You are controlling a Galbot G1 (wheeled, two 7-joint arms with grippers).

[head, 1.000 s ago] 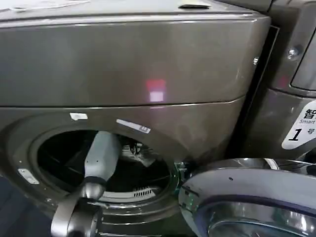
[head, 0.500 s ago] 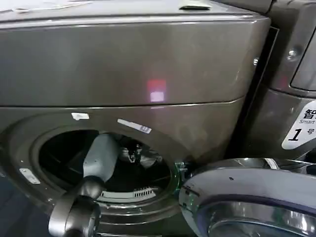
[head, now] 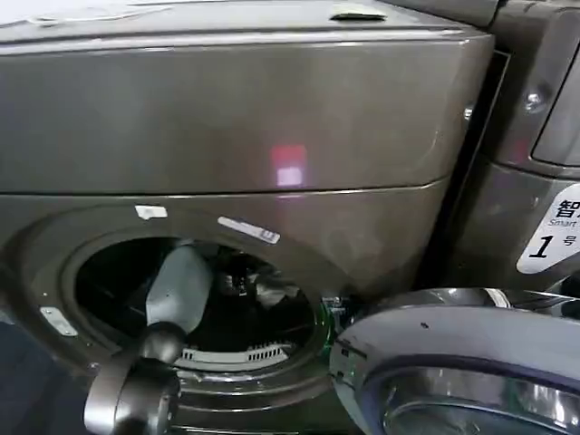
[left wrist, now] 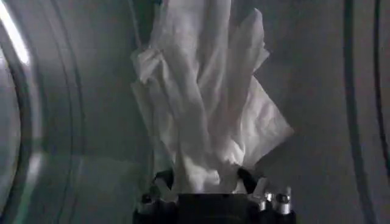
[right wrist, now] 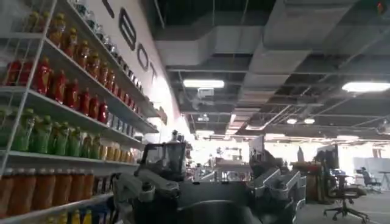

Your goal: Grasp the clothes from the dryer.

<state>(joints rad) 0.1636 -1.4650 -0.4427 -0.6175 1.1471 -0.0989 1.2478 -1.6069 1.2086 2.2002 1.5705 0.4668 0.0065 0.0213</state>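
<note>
Left gripper point(left wrist: 204, 178) clamped on clothes point(left wrist: 207, 103), fingertips buried in fabric.

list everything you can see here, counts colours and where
dryer: one, bronze-grey, ahead of the robot, round opening low on its front
dryer door: one, chrome-rimmed glass, swung open at lower right
clothes: one white bundle, inside the drum
second machine: one, grey, with a white "1" sticker, right of the dryer
shelves of drink bottles: red, green, orange and yellow rows, along the wall in the right wrist view
left gripper: inside the drum, fingers closed on the clothes
right gripper: away from the dryer, facing the room
</note>
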